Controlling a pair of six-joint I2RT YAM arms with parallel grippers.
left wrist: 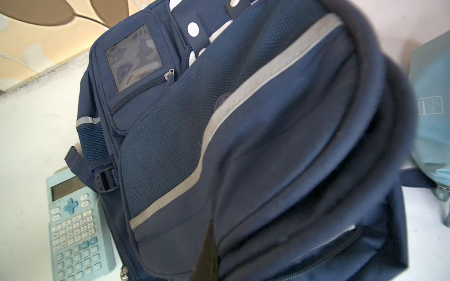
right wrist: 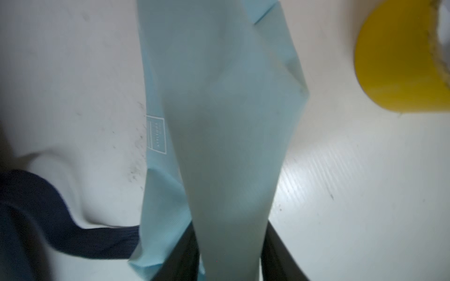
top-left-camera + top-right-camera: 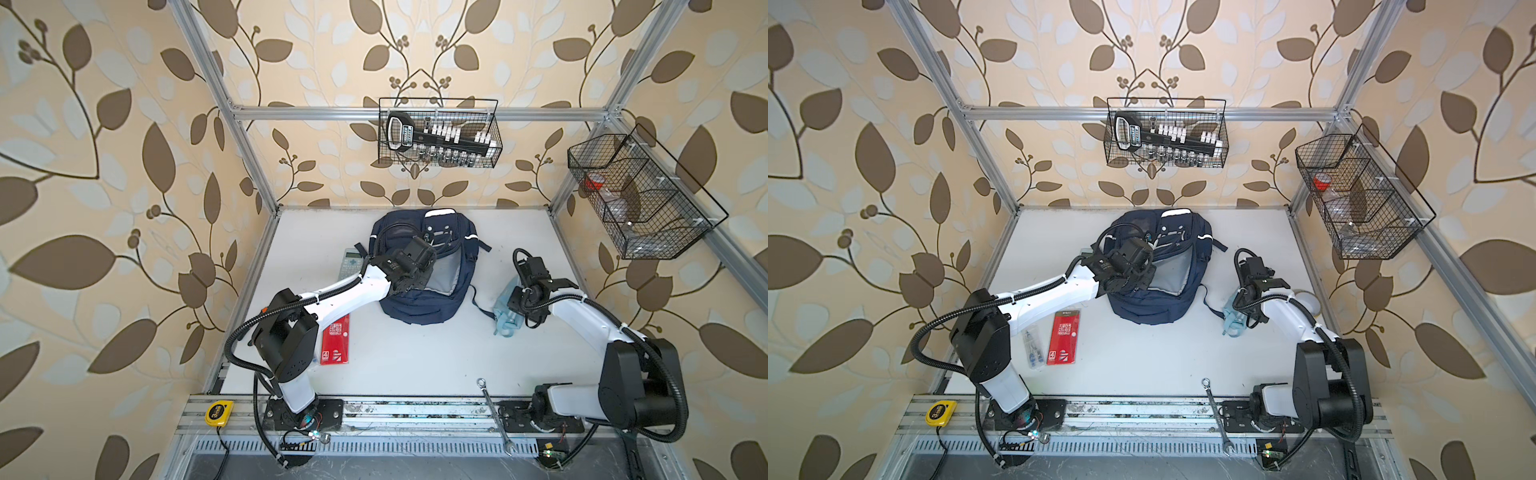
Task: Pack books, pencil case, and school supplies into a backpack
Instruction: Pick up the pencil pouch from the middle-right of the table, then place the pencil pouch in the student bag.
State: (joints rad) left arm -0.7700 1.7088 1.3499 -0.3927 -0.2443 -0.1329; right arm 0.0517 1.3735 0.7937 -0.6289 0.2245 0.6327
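Left gripper (image 3: 409, 284) is clamped fully closed at the left edge of the backpack (image 3: 419, 307) opening, apparently pinching thin rim fabric to hold the mouth open. Grey lining (image 3: 446, 274) shows in both top views, and the left wrist view has one dark fingertip (image 1: 207, 253) against the navy cloth. Right gripper (image 2: 230, 258) is closed partway around the pencil case (image 2: 219, 121), gripped across its width near one end so the long body can likely go in end-first. The case sits just right of the backpack, beside a loose strap (image 2: 73, 231) and near the yellow tape roll (image 2: 399, 60); can't tell if it's clear of the table (image 3: 415, 365). Not yet packed: calculator (image 3: 351, 266) touching the backpack's left side, and red booklet (image 3: 1064, 338) and clear box (image 3: 1032, 347) near the left arm. Navy book not in view.
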